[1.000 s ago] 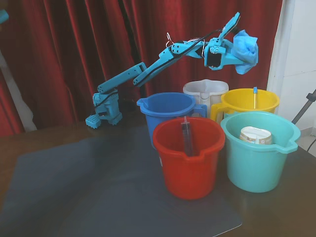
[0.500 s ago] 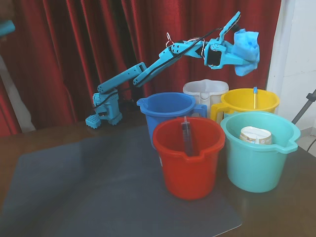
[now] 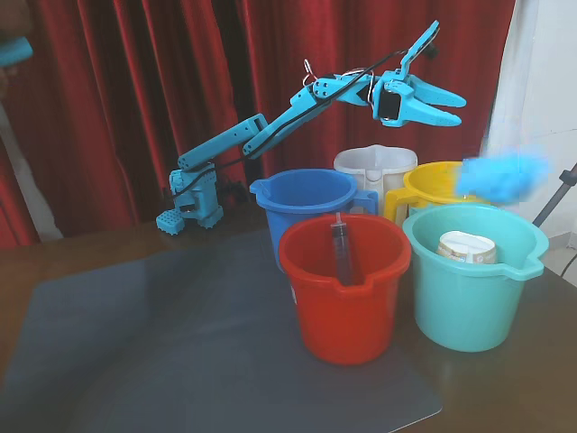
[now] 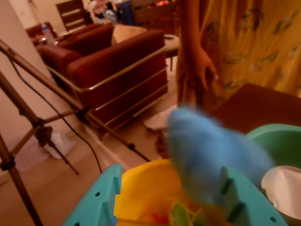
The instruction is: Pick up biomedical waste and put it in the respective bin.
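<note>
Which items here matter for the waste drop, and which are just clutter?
In the job:
- blue glove wad, blurred, in mid-air
- yellow bucket
- gripper, open

Lying about:
- red bucket holding a syringe
- teal bucket holding a white tub
- blue bucket
- white bucket

A home living room: beyond the hand (image 4: 171,200), the wrist view shows a dark red upholstered sofa (image 4: 117,61) and a wooden chair (image 4: 70,12); behind the hand, long red curtains (image 3: 135,90) hang past the dark wooden worktop (image 3: 108,248).
</note>
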